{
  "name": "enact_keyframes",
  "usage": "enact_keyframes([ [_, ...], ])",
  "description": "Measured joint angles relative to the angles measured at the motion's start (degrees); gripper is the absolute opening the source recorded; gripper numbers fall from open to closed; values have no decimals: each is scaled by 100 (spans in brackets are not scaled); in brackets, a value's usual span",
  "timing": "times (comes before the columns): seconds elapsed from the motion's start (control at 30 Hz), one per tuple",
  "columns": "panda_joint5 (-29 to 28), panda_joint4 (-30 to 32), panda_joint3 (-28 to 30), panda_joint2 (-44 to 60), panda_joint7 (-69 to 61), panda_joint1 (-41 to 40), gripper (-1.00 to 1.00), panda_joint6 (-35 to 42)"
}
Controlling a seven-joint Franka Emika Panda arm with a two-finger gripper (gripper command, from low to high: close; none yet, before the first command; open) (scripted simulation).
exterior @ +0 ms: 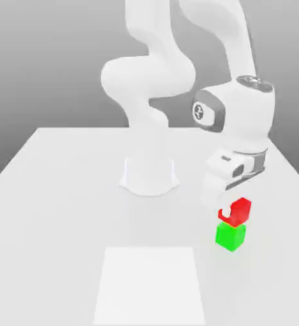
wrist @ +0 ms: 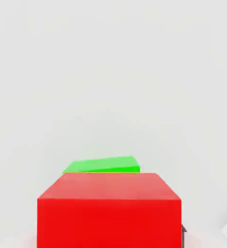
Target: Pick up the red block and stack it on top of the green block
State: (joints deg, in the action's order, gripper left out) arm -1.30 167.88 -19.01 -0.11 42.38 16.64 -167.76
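In the exterior view the white arm [exterior: 158, 76] rises from its round base [exterior: 149, 177] near the middle of the pale surface [exterior: 50, 191] and bends over toward four o'clock from that base, where the claw [exterior: 231, 213] hangs pointing down. The claw is clenched on the red block [exterior: 241, 210]: a white finger [exterior: 226, 214] wraps the block's near side, and the block sits high between the fingers, clear of the surface. Directly beneath it, at six o'clock from the red block, stands the green block [exterior: 231, 236], flat on the surface; the red block's underside looks to be at or barely above the green block's top face, and whether the two touch cannot be told. The red block appears turned slightly relative to the green one, so their edges do not line up. A lighter square patch [exterior: 150, 283] is marked on the surface at about eight o'clock from the green block, well apart from it. In the hand view the red block [wrist: 109, 213] looms close, with a sliver of the green block [wrist: 103, 165] showing past its far edge and the plain surface [wrist: 110, 72] beyond.
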Motion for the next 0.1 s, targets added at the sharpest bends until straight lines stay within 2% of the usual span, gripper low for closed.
enact_keyframes([
  [0.03,-88,1,5,90,60,-26,100,-86],
  [0.1,-88,1,4,90,60,-21,100,-86],
])
